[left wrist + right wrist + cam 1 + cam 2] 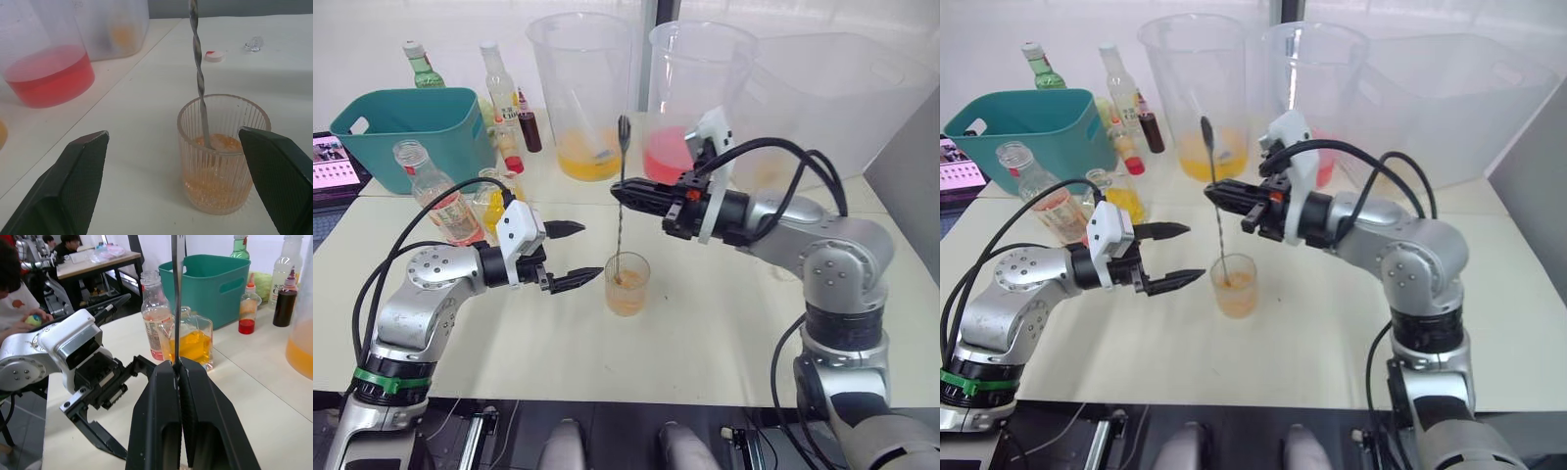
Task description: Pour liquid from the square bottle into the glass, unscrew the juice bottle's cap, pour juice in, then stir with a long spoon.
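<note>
Looking across the bench (pixel 724 333) from your left, you had the teal basket (pixel 411 127) at the far end, with the green-tinted bottle (pixel 421 67) behind it. The juice bottle (pixel 435 201), uncapped and holding a little pink-red liquid, stood well left of the glass (pixel 627 284), and the square bottle (pixel 494 201) with its yellow liquid stood just beside the juice bottle on the side nearer the glass. A small dark-red bottle (pixel 529 122) sat farther back.

Your left gripper (pixel 570 255) hovered just left of the glass with its fingers spread apart, touching nothing; in the left wrist view the two pads framed the glass (pixel 222 152) without contact.

The glass stood upright on the bench, ribbed and partly filled with orange liquid. The long spoon (pixel 620 196) stood nearly upright in it, bowl end down in the liquid, its twisted stem rising above the rim.

Your right gripper (pixel 631 193) was just above the glass, fingers pressed together on the spoon's stem, coming in from the glass's right.

Behind the glass stood two big clear jugs, one with orange liquid (pixel 582 93), one with red (pixel 690 98). The juice bottle's cap (pixel 215 55) lay on the bench beyond the glass in the left wrist view.
</note>
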Controlling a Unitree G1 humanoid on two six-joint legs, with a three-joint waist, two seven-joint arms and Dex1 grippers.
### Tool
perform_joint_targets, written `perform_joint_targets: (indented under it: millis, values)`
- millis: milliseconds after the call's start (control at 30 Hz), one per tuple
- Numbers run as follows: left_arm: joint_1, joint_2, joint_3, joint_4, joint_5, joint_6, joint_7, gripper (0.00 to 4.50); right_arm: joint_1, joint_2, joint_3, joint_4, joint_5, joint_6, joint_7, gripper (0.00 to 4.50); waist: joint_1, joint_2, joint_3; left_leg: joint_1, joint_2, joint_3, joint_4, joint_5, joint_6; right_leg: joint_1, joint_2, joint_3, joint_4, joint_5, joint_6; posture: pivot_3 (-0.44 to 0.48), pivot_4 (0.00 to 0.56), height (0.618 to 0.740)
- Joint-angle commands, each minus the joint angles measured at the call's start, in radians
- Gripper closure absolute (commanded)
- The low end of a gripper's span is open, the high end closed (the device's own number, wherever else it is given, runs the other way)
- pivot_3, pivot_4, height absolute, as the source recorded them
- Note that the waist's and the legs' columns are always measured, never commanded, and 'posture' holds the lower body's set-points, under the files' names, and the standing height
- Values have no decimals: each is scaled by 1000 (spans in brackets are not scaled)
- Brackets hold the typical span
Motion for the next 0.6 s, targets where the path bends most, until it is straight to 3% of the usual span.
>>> perform_joint_targets:
  millis: [33, 367, 600]
  values:
    - [-16, -1, 11, -11, 6, -23, -4, 32, -23, -45, -17, -46, 25, 22, 32, 4500, -1, 0, 0, 0, 0, 0, 0, 0, 0, 0, 0, 0, 0, 0, 0, 0, 150, 719]
    - [-6, -2, 11, -27, 4, -19, 0, 32, -20, -98, -19, -36, -17, 5, 58, 4500, -1, 0, 0, 0, 0, 0, 0, 0, 0, 0, 0, 0, 0, 0, 0, 0, 150, 719]
    - [-11, -5, 6, -23, 6, -20, -2, 32, 13, -36, -14, -41, -45, -64, 44, 4500, -1, 0, 0, 0, 0, 0, 0, 0, 0, 0, 0, 0, 0, 0, 0, 0, 150, 719]
